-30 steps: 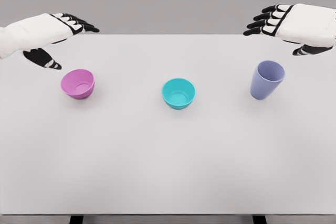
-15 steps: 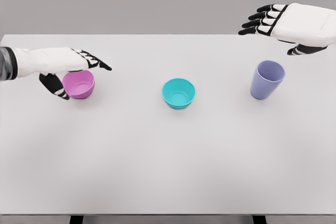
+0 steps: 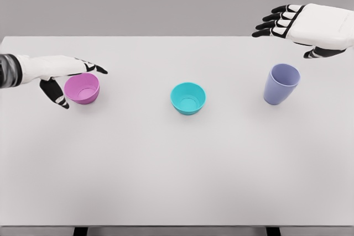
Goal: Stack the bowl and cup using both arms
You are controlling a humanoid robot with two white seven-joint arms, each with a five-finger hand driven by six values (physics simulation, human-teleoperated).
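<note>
White table (image 3: 166, 164), grey backdrop. Three vessels stand in a rough row across the far half of the top, all upright, mouths open, well apart from one another.

Pink bowl (image 3: 82, 88) at the left. Teal bowl (image 3: 188, 98) near the middle, a touch nearer the camera. Lavender cup (image 3: 281, 84) at the right, taller than either bowl, leaning slightly in the view.

Left hand (image 3: 61, 71) comes in low from the left edge, level with the pink bowl. Fingers (image 3: 95, 68) extended over the bowl's far rim; thumb (image 3: 55, 92) pointing down on the bowl's left side, just beside the wall. The hand brackets the bowl but is not closed on it: digits spread, nothing gripped. Whether any digit touches the rim cannot be told. Bowl sits flat on the table.

Right hand (image 3: 301, 23) hangs high at the upper right, above the table's far edge and well apart from the lavender cup below it. Fingers (image 3: 271, 21) stretched out toward the left, loosely splayed, holding nothing; thumb (image 3: 318, 53) tucked underneath.

Nothing is stacked: each vessel stands alone on the bare tabletop.
</note>
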